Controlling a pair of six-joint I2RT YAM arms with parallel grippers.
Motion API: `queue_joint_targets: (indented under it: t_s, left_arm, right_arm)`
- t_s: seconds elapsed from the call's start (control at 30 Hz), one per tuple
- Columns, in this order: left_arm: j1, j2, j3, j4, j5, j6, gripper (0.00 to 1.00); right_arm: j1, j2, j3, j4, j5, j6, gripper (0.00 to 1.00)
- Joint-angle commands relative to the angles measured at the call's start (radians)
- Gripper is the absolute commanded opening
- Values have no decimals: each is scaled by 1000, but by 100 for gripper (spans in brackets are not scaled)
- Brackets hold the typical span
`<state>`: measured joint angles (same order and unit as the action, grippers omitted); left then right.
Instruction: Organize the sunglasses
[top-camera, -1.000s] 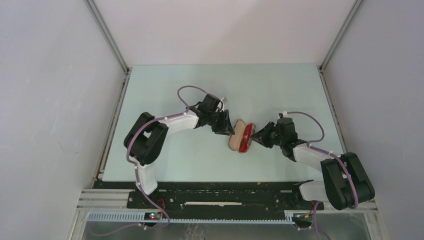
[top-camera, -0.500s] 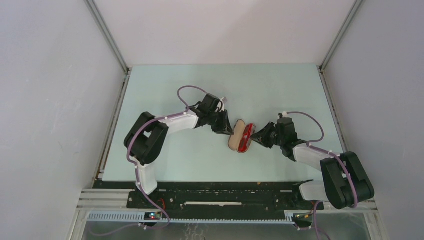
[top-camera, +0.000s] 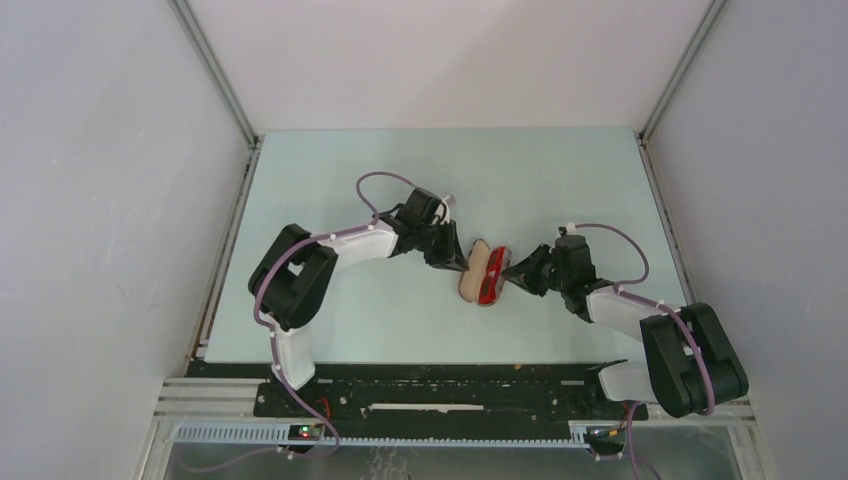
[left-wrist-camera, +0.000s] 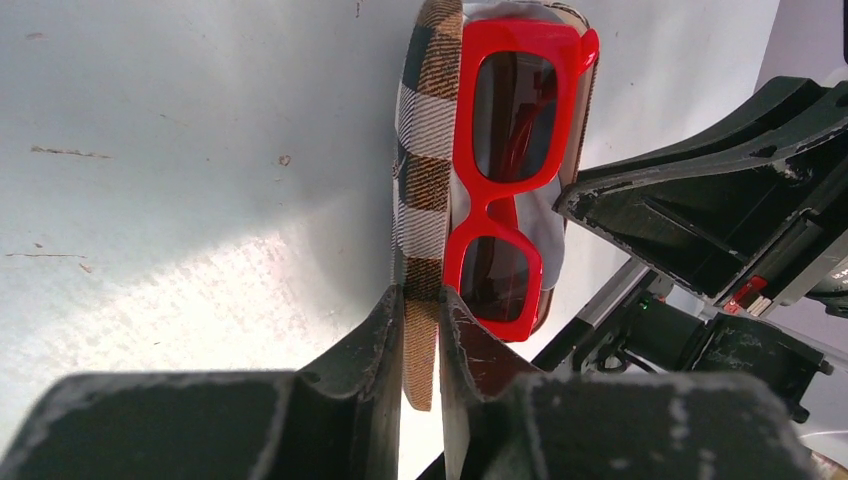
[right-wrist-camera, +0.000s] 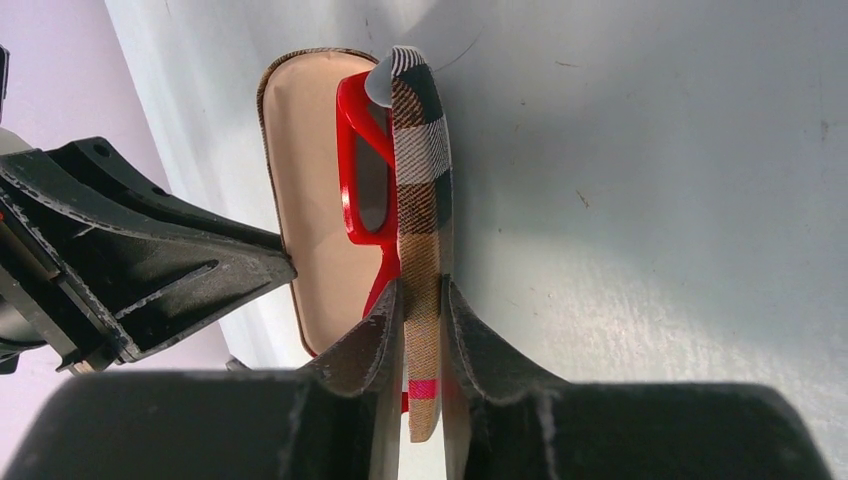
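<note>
Sunglasses (left-wrist-camera: 495, 205) lay inside the open plaid case (left-wrist-camera: 425, 190), on top of a pale cloth (left-wrist-camera: 545, 225). My left gripper (left-wrist-camera: 422, 300) was pinched tight on 1 thin side of that case, with the striped edge squeezed between both fingers. My right gripper (right-wrist-camera: 420, 295) was pinched on the other side the same way. So both tools were closed on the case, and neither one touched the sunglasses.

From my left gripper, the sunglasses sat just to the right of the edge I held, a little ahead of my fingertips. From my right gripper, they sat just to the left of the edge I held, right beside it. Their long way ran straight out ahead of each gripper, the same way as the case. I think my right gripper was a tiny bit nearer to them, but both were very close.

I think the next job was to fold the 2 sides together and shut the case over the sunglasses. That meant my grippers had to come toward each other. Room there was tight, because only the case and the sunglasses lay between them. A red arm or the cloth could get caught if it poked up. On the outer side of each gripper I saw only flat table (left-wrist-camera: 180, 150), and its edges were well away, so I had room to back off.
</note>
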<state>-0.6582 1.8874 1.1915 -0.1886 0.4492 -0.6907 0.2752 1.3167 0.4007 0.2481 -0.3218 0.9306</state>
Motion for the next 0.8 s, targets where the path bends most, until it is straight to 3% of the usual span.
queue_joint_targets:
  t_s: [0.0,0.77]
  left_arm:
    - [-50,26,30,40,52,-16,20]
    - [-126,86,144,41,84,-41,19]
  right_arm:
    - [24,9,13,35,7,20,21]
    - [107,69,39,74,35,63,18]
